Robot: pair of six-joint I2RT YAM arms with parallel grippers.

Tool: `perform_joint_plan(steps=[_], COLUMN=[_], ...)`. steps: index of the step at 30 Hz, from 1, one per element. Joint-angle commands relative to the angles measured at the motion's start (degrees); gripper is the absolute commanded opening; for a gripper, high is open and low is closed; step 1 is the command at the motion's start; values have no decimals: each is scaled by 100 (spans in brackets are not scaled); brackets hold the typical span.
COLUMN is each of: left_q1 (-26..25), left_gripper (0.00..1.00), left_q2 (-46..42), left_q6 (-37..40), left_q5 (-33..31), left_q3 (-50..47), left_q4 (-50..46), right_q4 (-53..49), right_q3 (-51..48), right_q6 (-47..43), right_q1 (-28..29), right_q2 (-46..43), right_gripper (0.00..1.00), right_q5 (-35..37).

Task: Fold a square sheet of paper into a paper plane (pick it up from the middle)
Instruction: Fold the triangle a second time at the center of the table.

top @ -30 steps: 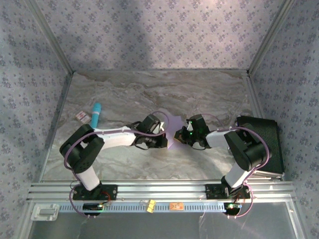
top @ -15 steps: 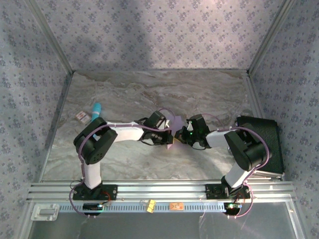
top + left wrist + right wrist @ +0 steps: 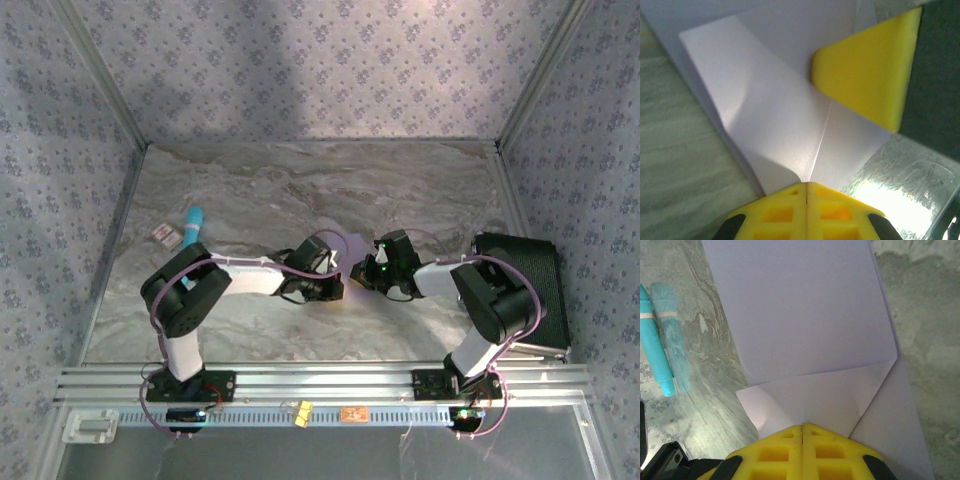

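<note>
The lavender square sheet of paper (image 3: 775,110) lies partly folded on the marble table, with a flap and a centre crease showing. My left gripper (image 3: 806,186) is shut, its yellow tips resting on the sheet's near edge where the crease ends. My right gripper (image 3: 802,427) is also shut, its tips on a folded triangular flap of the paper (image 3: 805,315). One yellow fingertip (image 3: 865,75) of the right gripper rests on the sheet opposite. From above, the left gripper (image 3: 328,268) and right gripper (image 3: 364,270) face each other with a small gap, the paper (image 3: 353,244) showing between and behind them.
A teal pen (image 3: 192,226) and a small card (image 3: 165,235) lie at the table's left; the teal pen (image 3: 657,342) also shows left of the sheet. A black case (image 3: 525,290) sits at the right edge. Patterned walls enclose the table.
The left arm has swung right and lowered over the paper, covering part of it from above. The right arm has stayed in place.
</note>
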Motion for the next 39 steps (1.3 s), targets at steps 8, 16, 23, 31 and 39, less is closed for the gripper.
perform_joint_plan(steps=[8, 16, 23, 31, 39], left_q1=[-89, -89, -46, -23, -33], left_gripper=[3, 4, 5, 5, 4], left_q2=[-375, -700, -562, -25, -8], left_q6=[406, 403, 28, 40, 492], left_q5=[-172, -215, 97, 346, 180], left_q3=[-171, -122, 51, 238, -128], left_q4=[-1011, -832, -133, -99, -560], right_q4=[-520, -520, -516, -542, -552], right_q3=[-187, -182, -173, -192, -209], right_q6=[-148, -139, -138, -135, -139], right_q1=[-80, -80, -75, -62, -69], right_q2=[56, 28, 51, 19, 5], right_gripper=[0, 0, 0, 0, 0], right_q5=[346, 344, 342, 369, 374])
